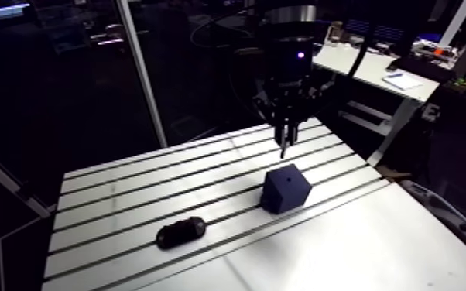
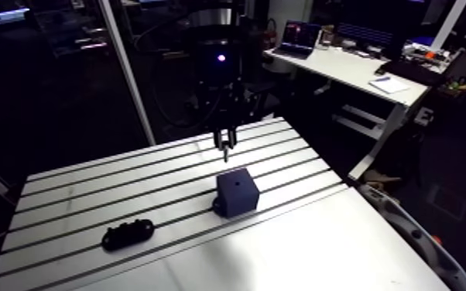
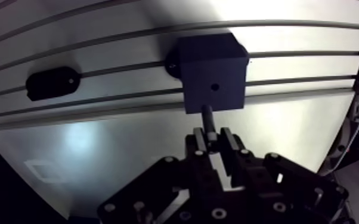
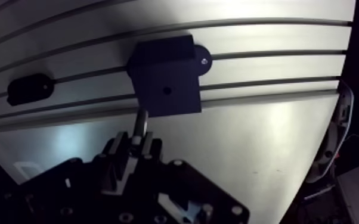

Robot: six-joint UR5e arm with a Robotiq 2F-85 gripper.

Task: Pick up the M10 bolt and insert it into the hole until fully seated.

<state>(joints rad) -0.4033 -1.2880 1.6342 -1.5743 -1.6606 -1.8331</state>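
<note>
Beside block point(image 1: 286, 190) | pincer point(image 3: 216, 140) clamps bolt point(image 3: 207, 119), tip clear of block | oblong piece point(image 1: 180, 231) well apart

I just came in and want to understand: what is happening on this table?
The gripper is shut on a dark bolt that points down. It hangs over the slotted table, close to a dark blue block with a small hole in its top. The bolt is not yet in the hole. A black oblong part lies apart from the block.

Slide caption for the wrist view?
Gripper shut on bolt, tip just short of the hole in the dark block.
</note>
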